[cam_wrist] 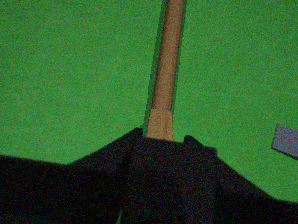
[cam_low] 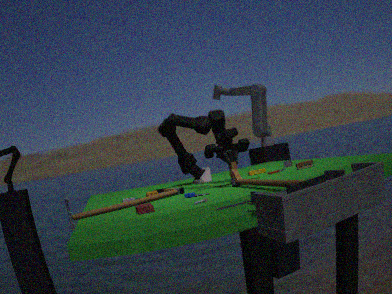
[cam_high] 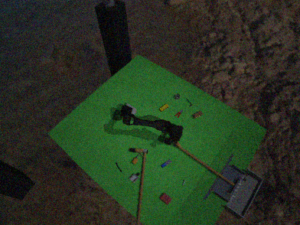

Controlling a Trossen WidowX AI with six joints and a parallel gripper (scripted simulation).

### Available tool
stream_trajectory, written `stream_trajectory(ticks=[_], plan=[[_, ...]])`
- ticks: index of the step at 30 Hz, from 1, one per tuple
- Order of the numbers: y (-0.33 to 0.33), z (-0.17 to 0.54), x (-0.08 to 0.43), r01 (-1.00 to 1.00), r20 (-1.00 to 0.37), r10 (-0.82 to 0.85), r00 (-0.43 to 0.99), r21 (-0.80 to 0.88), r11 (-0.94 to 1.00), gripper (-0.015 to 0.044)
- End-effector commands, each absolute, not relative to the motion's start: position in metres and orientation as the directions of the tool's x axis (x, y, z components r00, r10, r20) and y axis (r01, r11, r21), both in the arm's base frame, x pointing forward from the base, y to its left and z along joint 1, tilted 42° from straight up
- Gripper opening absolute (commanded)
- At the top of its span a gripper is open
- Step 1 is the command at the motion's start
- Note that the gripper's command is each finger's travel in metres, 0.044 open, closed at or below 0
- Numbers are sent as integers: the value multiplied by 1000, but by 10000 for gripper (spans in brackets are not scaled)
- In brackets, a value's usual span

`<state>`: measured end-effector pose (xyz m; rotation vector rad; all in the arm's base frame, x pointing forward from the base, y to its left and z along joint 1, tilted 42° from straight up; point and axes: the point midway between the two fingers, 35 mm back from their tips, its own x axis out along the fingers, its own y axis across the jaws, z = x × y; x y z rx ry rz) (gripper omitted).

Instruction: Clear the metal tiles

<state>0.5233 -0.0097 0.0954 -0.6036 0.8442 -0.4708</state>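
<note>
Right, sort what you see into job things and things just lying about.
Job:
- long wooden-handled scraper, in the fingers
- grey steel bench plate
- grey catch box

Lying about:
- yellow block
- dark red block
- second wooden-handled tool

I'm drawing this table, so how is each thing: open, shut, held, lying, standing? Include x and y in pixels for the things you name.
Gripper [cam_high: 173, 142] [cam_wrist: 162, 138]: shut on the scraper.
Scraper [cam_high: 204, 164] [cam_low: 267, 183] [cam_wrist: 168, 65]: held by its handle.
Hammer [cam_high: 142, 184] [cam_low: 125, 203]: lying down.
Box [cam_high: 244, 195] [cam_low: 320, 205]: open on top.
Arm [cam_high: 149, 123] [cam_low: 192, 122]: bent.
</note>
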Motion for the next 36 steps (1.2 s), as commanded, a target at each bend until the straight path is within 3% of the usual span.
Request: stream_trajectory(ticks=[1,36], plan=[[-8,101,533,150,-539,-598,593,-656,740,0],[-11,97,541,148,-541,-601,588,-658,738,0]])
